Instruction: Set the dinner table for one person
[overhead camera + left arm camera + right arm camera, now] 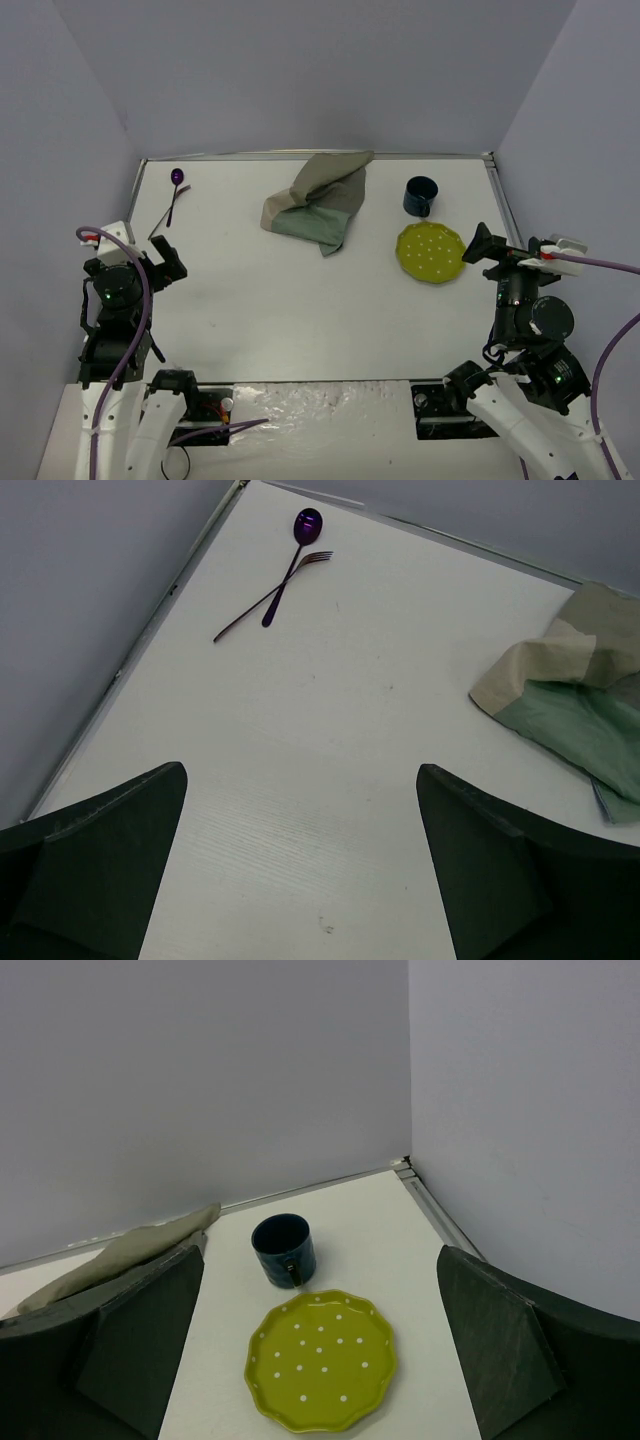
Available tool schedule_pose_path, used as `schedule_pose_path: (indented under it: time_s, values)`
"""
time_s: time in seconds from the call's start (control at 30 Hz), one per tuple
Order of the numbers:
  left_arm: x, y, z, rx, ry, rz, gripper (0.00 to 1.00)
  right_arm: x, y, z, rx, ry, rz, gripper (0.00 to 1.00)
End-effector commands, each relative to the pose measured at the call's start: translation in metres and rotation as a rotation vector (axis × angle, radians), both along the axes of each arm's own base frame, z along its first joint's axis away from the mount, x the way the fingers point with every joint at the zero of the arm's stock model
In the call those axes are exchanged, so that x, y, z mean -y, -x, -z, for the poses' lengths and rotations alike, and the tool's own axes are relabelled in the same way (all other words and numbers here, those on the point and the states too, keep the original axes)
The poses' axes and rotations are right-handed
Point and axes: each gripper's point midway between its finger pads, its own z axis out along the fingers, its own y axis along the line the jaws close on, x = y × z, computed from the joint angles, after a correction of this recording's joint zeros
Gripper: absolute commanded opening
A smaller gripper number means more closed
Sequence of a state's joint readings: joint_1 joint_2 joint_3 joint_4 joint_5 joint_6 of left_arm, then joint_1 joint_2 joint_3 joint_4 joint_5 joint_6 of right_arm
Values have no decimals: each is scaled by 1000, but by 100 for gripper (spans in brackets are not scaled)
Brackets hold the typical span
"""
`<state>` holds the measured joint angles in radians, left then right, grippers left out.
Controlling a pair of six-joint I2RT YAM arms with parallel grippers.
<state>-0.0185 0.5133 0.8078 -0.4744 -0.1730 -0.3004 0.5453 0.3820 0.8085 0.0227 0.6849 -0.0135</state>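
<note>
The white dinner table [300,300] fills the top view. A yellow-green dotted plate [430,252] lies at the right, also in the right wrist view [322,1360]. A dark blue mug [421,195] stands just behind it [284,1250]. A purple spoon [177,178] and a dark fork [170,210] lie crossed at the far left, spoon [300,540] over fork [280,592]. A crumpled patchwork cloth [320,205] lies at the back middle. My left gripper [165,262] is open and empty [300,870]. My right gripper [478,245] is open and empty, high above the table.
Grey-violet walls stand close on the left, back and right. A thin metal rim [300,155] edges the table. A crinkled clear sheet [320,410] lies at the near edge between the arm bases. The cloth also shows in the left wrist view [575,700].
</note>
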Motion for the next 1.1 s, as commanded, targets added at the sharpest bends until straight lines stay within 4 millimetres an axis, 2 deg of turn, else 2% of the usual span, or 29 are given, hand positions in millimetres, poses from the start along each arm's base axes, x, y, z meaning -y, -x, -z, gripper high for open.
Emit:
schedule_pose_path:
  time_s: [0.0,0.17,0.33,0.43,0.5,0.63,0.8,0.93,0.97,1.03,1.07]
  values:
    - [2,-11,-25,94,11,10,97,-4,-1,-15,56,-26,-19,100]
    - [12,-17,-25,100,24,64,97,-13,-5,-13,51,-28,-62,100]
    - [34,-34,-10,25,96,155,97,-35,-14,-3,13,-70,-149,100]
    - [52,-56,11,-86,186,205,97,-57,-25,6,-24,-98,-233,100]
    - [65,-70,18,-121,284,214,97,-69,-32,13,-53,-131,-269,100]
    - [102,-115,47,-221,370,276,97,-98,-51,40,-156,-111,-348,100]
    - [151,-171,56,-235,304,369,97,-120,-65,59,-237,-99,-406,100]
    - [168,-218,88,-265,254,406,97,-133,-72,70,-276,-75,-448,100]
    - [170,-225,86,-261,241,422,97,-135,-72,70,-278,-69,-455,100]
    - [179,-252,119,-321,193,466,97,-146,-74,77,-301,-55,-506,100]
    - [184,-262,117,-315,174,497,97,-149,-75,79,-306,-47,-520,100]
